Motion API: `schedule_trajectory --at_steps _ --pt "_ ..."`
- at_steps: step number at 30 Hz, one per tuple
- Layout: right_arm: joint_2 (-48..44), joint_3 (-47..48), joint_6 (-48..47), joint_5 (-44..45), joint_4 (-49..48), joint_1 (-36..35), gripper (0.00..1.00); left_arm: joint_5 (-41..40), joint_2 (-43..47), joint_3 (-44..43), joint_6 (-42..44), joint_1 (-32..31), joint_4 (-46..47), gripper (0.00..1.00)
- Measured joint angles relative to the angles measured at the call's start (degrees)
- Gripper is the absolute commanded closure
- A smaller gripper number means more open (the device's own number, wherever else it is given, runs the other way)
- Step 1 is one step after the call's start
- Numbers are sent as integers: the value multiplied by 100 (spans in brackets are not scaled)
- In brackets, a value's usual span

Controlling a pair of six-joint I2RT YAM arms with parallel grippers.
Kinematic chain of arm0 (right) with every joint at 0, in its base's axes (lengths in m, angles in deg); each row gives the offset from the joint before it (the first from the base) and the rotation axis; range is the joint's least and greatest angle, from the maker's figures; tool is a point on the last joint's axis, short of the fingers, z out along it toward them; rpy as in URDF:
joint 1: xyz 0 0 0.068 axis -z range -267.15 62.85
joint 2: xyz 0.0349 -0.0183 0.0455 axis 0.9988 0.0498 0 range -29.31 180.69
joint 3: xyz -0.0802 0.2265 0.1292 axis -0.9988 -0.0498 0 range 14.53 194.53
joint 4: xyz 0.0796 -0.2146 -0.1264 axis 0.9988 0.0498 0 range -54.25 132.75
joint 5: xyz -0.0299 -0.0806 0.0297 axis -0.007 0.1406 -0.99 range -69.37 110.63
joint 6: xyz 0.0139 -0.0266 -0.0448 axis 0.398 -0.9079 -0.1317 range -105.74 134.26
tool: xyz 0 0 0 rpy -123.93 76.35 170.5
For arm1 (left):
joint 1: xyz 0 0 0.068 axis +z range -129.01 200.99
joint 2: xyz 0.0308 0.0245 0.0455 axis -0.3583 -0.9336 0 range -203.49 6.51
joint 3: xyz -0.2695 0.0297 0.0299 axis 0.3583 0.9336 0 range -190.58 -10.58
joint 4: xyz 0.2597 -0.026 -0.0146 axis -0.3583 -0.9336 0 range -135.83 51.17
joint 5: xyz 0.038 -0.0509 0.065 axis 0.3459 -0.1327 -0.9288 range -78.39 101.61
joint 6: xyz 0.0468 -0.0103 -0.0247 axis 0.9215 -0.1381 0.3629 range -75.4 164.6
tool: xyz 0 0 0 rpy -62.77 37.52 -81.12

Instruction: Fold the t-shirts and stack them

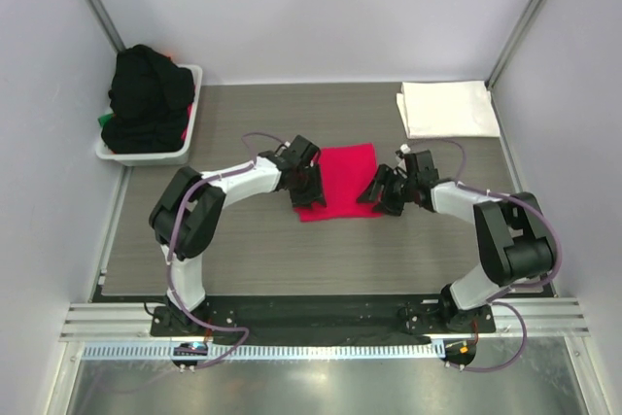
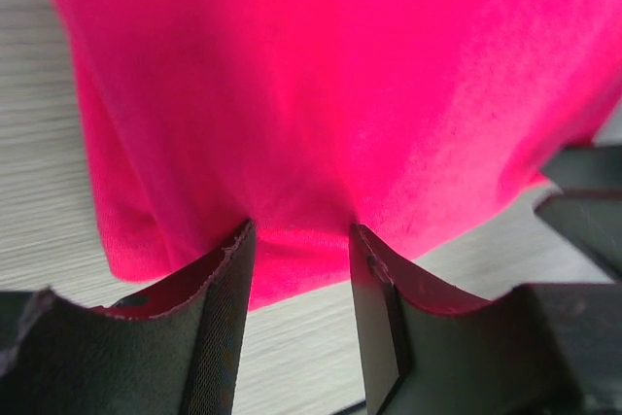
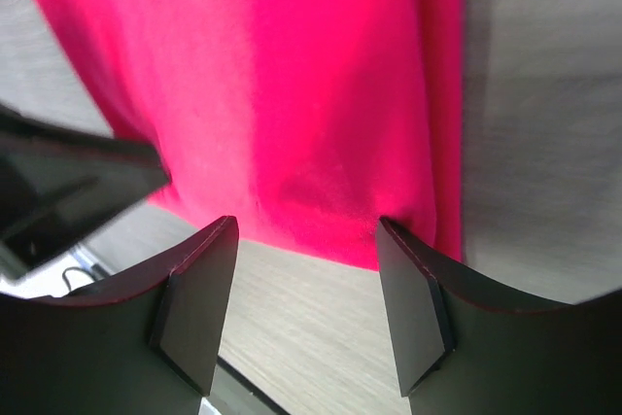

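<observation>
A bright pinkish-red t-shirt (image 1: 340, 182) lies folded into a small rectangle mid-table. My left gripper (image 1: 306, 187) is at its left edge and my right gripper (image 1: 381, 191) is at its right edge. In the left wrist view the left gripper (image 2: 299, 232) is open, its tips touching the red shirt's (image 2: 330, 94) near edge, with cloth between the jaws. In the right wrist view the right gripper (image 3: 306, 225) is open against the red shirt's (image 3: 292, 85) edge. A white t-shirt (image 1: 447, 109) lies folded in a neat rectangle at the back right.
A white plastic basket (image 1: 192, 104) at the back left holds a heap of black cloth (image 1: 146, 99), with bits of green and orange showing. Grey walls and metal posts close in the table. The table's front edge has a metal rail (image 1: 321, 323).
</observation>
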Motion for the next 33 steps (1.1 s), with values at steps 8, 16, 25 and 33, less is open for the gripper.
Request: schedule_trajectory --at_steps 8,16,25,33 --pt "-901 -507 457 98 457 -765 10 -1093 164 -439 887 13 -1384 41" --pt "-1554 809 289 833 2240 -662 3 -2039 798 -1805 1460 55 -3032 37" --pt "-780 1563 -247 938 2284 411 14 -2096 2874 -1005 1408 55 -3589 38" --pt "496 1775 -422 474 1812 887 19 -2098 4260 417 1172 55 -3694 39"
